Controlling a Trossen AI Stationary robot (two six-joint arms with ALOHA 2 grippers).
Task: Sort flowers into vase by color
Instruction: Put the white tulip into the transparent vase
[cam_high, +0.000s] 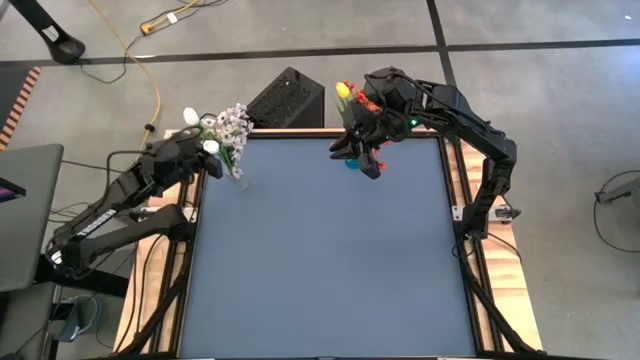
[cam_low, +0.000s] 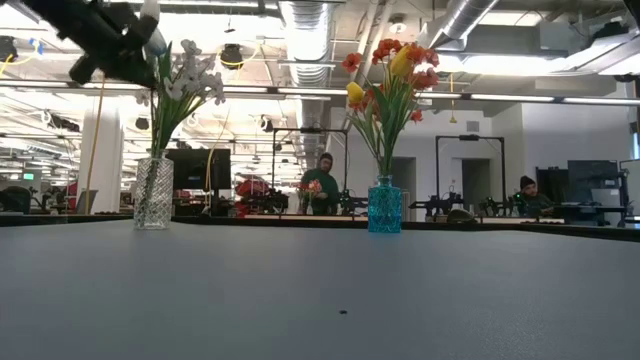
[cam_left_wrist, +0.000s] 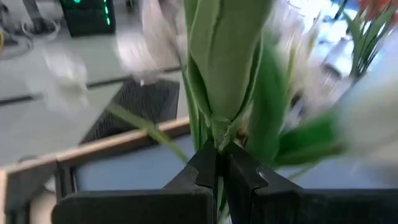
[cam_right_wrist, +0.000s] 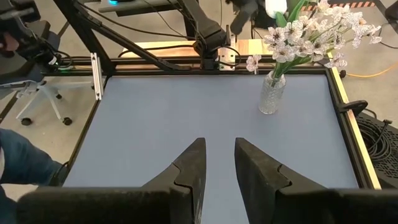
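At the upper left of the high view, the left gripper (cam_high: 205, 150) is clamped on a white-bud flower stem (cam_left_wrist: 217, 68) above the clear glass vase (cam_low: 153, 193), so the step in hand looks like seating this stem among the whitish blossoms (cam_low: 190, 75); next, lower it and let go. Upper centre, the right gripper (cam_right_wrist: 217, 163) hangs near the blue vase (cam_low: 384, 207) of red and yellow flowers (cam_low: 395, 65), fingers apart and empty.
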